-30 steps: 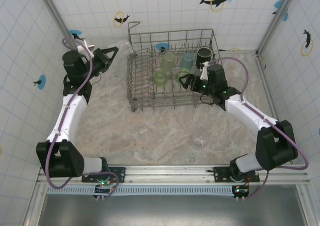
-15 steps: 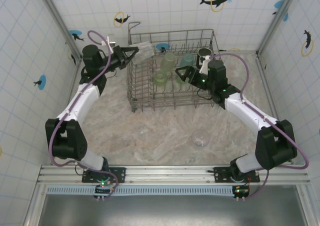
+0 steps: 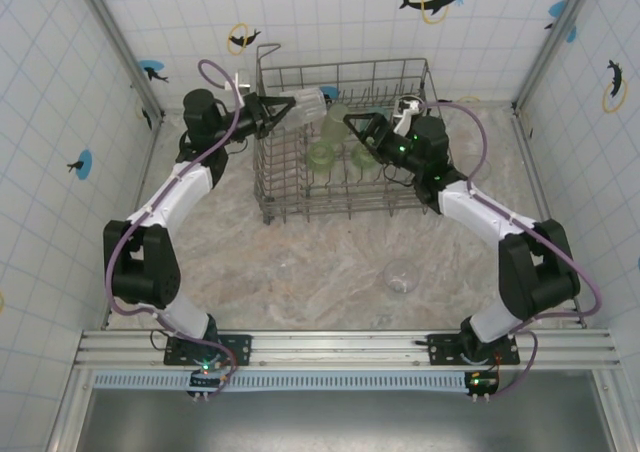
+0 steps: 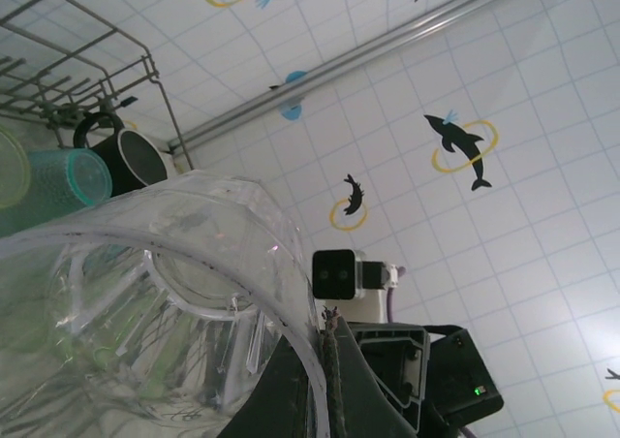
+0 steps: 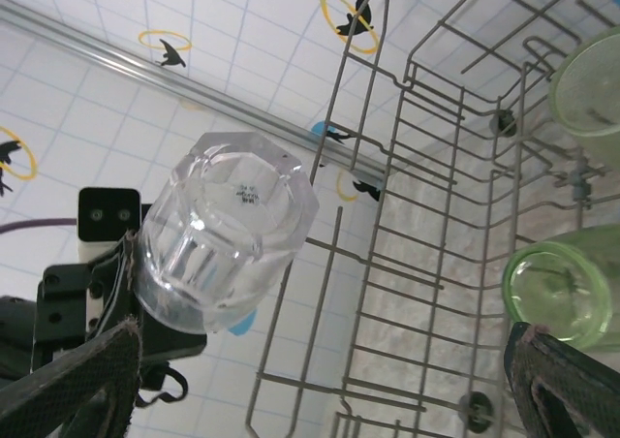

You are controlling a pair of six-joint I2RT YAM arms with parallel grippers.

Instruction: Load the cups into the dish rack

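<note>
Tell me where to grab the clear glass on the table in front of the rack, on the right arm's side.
Take the clear glass by its side wall, coming straight down from above. It stands on end, round in the top view, with bare table around it, so both sides are open for a pinch. Whether its mouth faces up is unclear.

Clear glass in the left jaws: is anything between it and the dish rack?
Nothing visible. The clear glass hangs above the dish rack's left rows; the green tumblers and the right gripper, jaws open, sit beside it.
</note>
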